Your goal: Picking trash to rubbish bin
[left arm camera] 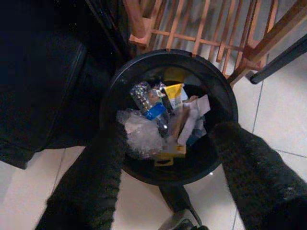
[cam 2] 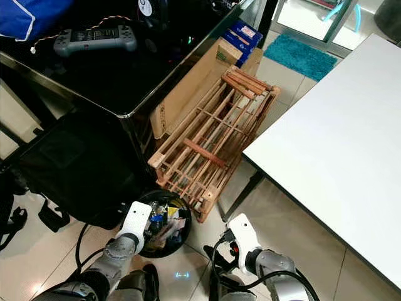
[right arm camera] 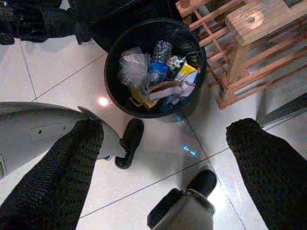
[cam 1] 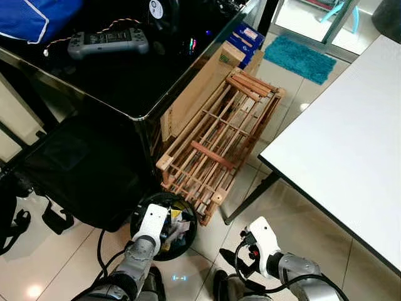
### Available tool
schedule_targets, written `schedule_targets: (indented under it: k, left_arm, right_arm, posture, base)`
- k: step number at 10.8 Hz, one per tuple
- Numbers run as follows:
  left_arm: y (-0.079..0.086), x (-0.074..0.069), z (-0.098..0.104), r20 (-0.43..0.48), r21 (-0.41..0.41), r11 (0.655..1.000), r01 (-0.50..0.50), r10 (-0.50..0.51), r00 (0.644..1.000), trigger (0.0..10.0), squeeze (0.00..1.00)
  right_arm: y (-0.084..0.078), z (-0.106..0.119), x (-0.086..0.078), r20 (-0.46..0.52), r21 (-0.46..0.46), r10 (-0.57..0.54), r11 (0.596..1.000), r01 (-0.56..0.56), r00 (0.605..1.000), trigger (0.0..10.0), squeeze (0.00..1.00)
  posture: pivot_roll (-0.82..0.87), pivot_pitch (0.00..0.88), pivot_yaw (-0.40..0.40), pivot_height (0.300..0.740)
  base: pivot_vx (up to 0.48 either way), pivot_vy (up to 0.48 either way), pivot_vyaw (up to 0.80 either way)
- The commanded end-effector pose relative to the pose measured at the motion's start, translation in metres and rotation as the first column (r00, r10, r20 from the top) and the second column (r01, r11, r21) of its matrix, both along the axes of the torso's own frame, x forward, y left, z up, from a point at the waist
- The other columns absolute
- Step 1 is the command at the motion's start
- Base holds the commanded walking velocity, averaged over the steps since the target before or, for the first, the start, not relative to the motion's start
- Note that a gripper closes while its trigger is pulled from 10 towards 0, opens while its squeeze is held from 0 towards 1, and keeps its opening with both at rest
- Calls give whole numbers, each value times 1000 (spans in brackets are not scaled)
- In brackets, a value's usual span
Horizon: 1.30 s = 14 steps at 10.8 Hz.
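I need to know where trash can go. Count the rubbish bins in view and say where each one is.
1. The black rubbish bin stands on the tiled floor beside the wooden rack, under the left gripper, holding trash. Others may be hidden under the tables.

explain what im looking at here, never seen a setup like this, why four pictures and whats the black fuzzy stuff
It is a walking humanoid robot, photographed by its own cameras. The two wide pictures come from its head, looking down; the silver arms at the bottom are its own. The other two come from cameras on its wrists, and the black fuzzy shapes are each claw's two fingers. The left claw hangs open over a round black bin on the tiled floor, already holding a bottle, plastic and wrappers. The right claw is open too, above the floor beside the bin. Neither holds anything. A wooden rack leans by the bin, between a black desk and a white table.
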<state>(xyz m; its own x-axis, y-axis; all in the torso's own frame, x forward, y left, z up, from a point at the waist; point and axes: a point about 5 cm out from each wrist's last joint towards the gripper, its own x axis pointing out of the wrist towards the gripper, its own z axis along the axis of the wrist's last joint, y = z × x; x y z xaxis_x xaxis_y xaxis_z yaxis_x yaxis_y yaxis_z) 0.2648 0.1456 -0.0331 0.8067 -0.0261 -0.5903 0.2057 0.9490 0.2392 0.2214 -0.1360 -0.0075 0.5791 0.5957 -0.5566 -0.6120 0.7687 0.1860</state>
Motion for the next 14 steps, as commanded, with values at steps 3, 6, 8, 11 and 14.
schedule_targets:
  k: [3, 6, 8, 11, 14]
  left_arm:
    - [1, -2, -1, 25, 8, 1000, -13, 13, 1000, 10000, 0]
    - [13, 4, 11, 141, -34, 997, -74, 79, 987, 10000, 0]
    - [27, 11, 22, 232, -29, 994, -103, 107, 967, 10000, 0]
    - [33, 29, 50, 391, -14, 994, -113, 109, 914, 10000, 0]
    - [28, 39, 69, 502, -22, 995, -94, 92, 860, 10000, 0]
  right_arm:
    - [-6, -4, 7, 16, -28, -89, 996, 90, 996, 10000, 0]
    - [-6, 13, 36, 146, 19, -246, 969, 246, 958, 10000, 0]
    - [4, 18, 46, 180, 28, -220, 975, 219, 959, 10000, 0]
    - [8, 33, 63, 275, 105, -299, 954, 280, 914, 10000, 0]
    - [-9, 71, 85, 501, 217, -518, 851, 479, 693, 10000, 0]
  posture:
    - [-83, 214, -43, 740]
    - [-67, 157, -14, 740]
    - [-44, 104, 10, 740]
    - [-34, 84, 29, 740]
    - [-39, 78, 44, 740]
  base:
    - [0, 0, 0]
    - [0, 0, 0]
    - [0, 0, 0]
    - [0, 0, 0]
    - [0, 0, 0]
